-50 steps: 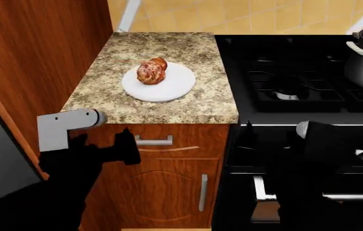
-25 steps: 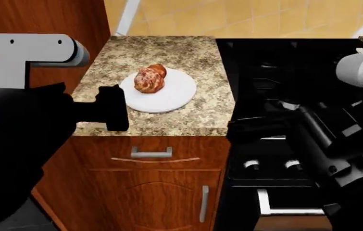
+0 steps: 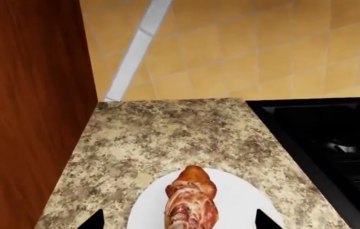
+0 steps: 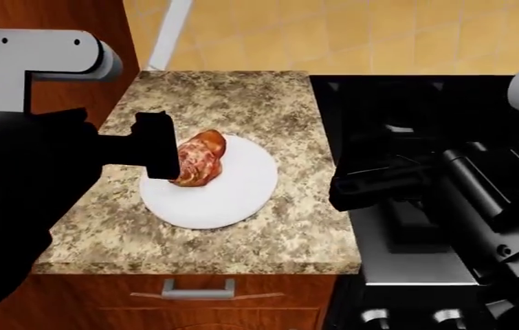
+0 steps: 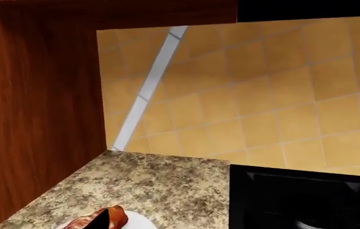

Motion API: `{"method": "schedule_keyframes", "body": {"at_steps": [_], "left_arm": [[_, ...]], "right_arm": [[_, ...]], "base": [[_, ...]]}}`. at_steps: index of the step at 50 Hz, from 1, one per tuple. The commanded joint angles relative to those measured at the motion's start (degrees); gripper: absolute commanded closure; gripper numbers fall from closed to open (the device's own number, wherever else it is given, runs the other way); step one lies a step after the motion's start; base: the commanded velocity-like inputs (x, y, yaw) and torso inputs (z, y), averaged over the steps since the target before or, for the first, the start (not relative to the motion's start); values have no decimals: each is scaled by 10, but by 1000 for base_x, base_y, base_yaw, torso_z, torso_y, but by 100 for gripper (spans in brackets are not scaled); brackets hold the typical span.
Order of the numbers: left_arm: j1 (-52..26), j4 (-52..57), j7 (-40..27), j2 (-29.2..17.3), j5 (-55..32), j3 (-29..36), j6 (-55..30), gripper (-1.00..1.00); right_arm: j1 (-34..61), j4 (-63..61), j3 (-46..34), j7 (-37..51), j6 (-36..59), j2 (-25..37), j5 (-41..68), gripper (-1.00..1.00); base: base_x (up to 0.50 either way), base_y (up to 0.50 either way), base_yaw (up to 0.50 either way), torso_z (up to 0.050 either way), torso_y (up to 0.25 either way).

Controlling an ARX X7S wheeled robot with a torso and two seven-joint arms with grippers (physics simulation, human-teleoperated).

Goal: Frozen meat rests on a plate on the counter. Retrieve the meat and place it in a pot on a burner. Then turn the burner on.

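The task is at its beginning: the lumpy reddish-brown frozen meat (image 4: 198,158) lies on the flat round white plate (image 4: 232,192), near the middle of the speckled granite table (image 4: 240,103). Its long axis runs from the front edge toward the back edge. The left pincer (image 4: 157,155) is released, with tips on both sides of the meat. Nothing is grasped yet. The right pincer's (image 4: 346,189) state I cannot tell.

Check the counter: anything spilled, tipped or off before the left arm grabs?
Nothing stands out. The frozen meat sits intact on the plate, left of its centre. The plate lies flat on the counter, with no spills around it. The left gripper is open, a fingertip on either side of the meat.
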Motion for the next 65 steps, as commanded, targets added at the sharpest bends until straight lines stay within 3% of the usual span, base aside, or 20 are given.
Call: {"method": "schedule_keyframes", "body": {"at_steps": [1, 13, 22, 27, 40, 47, 65], "left_arm": [[-3, 2, 7, -4, 4, 12, 9, -100], [-2, 0, 16, -8, 14, 18, 17, -100], [-10, -23, 73, -9, 34, 15, -3, -100], [-56, -119, 116, -13, 14, 44, -34, -100], [-197, -409, 151, 3, -30, 165, -115, -100], [-180, -451, 148, 0, -60, 195, -121, -100], [-137, -449, 216, 21, -2, 200, -128, -100]], "right_arm": [[-3, -2, 0, -9, -9, 6, -5, -100], [-9, -6, 4, -31, -6, 7, -23, -100], [-9, -3, -5, -31, -17, 14, -15, -100], [-13, 1, 1, -44, -16, 16, -21, -100], [-37, 16, 30, -109, -2, 5, -62, -100], [-56, 22, 40, -141, 8, -5, -93, -100], [-72, 35, 42, -181, 18, -12, -139, -100]], "base": [[500, -203, 0, 0, 0], [458, -158, 0, 0, 1], [0, 0, 0, 0, 0], [0, 0, 0, 0, 0], [0, 0, 0, 0, 0], [0, 0, 0, 0, 0], [0, 0, 0, 0, 0]]}}
